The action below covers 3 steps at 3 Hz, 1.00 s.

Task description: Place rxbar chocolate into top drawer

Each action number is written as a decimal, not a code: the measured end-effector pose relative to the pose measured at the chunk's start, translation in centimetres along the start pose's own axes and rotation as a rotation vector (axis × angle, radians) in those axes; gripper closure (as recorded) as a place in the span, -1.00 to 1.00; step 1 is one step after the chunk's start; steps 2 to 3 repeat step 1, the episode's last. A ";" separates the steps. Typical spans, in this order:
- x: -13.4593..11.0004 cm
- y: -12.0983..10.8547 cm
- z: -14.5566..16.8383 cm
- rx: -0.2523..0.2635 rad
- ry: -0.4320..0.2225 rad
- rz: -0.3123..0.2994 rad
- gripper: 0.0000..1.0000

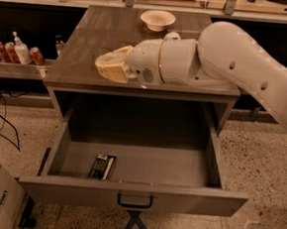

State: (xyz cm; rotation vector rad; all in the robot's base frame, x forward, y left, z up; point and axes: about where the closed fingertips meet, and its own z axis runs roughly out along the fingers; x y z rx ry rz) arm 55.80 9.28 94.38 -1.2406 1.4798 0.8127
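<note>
The rxbar chocolate (102,166) lies flat on the floor of the top drawer (159,162), left of centre and close behind the front panel, above and left of the drawer's handle (134,201); the drawer stands pulled fully out; the placing looks done. The hand (110,66) hangs above the drawer's rear edge, over the front lip of the worktop (89,47), pointing left; whether it is apart or together I cannot tell. The risks now lie in the retreat, I judge; the can (172,36), beyond the drawer and tucked just behind the wrist, could be toppled by a careless swing; the bowl (157,19) further back is less exposed; a hard shove on the drawer might slide the bar.
</note>
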 end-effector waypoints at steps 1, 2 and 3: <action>4.1 3.1 -2.1 0.044 0.013 0.090 0.70; 4.1 3.1 -2.1 0.044 0.013 0.090 0.70; 4.1 3.1 -2.1 0.044 0.013 0.090 0.70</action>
